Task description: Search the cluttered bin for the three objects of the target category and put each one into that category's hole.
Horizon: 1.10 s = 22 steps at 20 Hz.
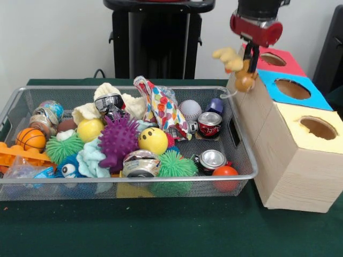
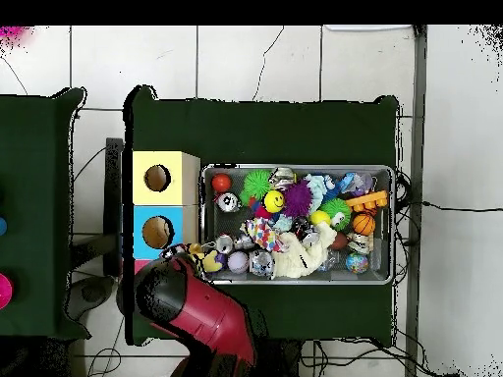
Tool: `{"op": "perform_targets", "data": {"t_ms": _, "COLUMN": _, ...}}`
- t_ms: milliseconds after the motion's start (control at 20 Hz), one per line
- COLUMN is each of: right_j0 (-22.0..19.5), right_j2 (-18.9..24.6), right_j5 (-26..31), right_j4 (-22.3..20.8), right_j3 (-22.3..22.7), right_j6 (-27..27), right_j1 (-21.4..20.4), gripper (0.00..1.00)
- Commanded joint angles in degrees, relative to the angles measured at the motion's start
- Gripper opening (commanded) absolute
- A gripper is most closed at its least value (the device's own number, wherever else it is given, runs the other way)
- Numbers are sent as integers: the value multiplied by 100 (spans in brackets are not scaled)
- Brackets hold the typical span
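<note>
A plain pale wall stands behind; white floor tiles with dark cracks surround the green-covered table.

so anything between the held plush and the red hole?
Nothing visible. The gripper holds the cream-tan plush in the air just beside the red-topped box, and the red hole is open and uncovered.

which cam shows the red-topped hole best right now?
Front view. The red-topped hole shows there as an open round cutout behind the gripper, which is shut on a cream-tan plush. In the overhead view the arm covers that box top almost wholly; only the blue-topped hole and the yellow-topped hole show.
</note>
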Motion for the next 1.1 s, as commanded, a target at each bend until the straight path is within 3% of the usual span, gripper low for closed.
{"op": "perform_targets", "data": {"t_ms": 50, "right_j0": 105, "right_j2": 209, "right_j5": 1353, "right_j4": -206, "right_j3": -160, "right_j6": 1280, "right_j1": -704, "gripper": 0}}
{"op": "perform_targets", "data": {"t_ms": 300, "right_j0": -100, "right_j2": 296, "right_j5": 1379, "right_j4": -121, "right_j3": 73, "right_j6": 959, "right_j1": -973, "gripper": 0}}
{"op": "perform_targets", "data": {"t_ms": 700, "right_j0": -324, "right_j2": 29, "right_j5": 1969, "right_j4": -404, "right_j3": -7, "right_j6": 770, "right_j1": -1281, "gripper": 0}}
{"op": "perform_targets", "data": {"t_ms": 1100, "right_j0": -445, "right_j2": 254, "right_j5": 1316, "right_j4": -153, "right_j3": 609, "right_j6": 404, "right_j1": -1533, "gripper": 0}}
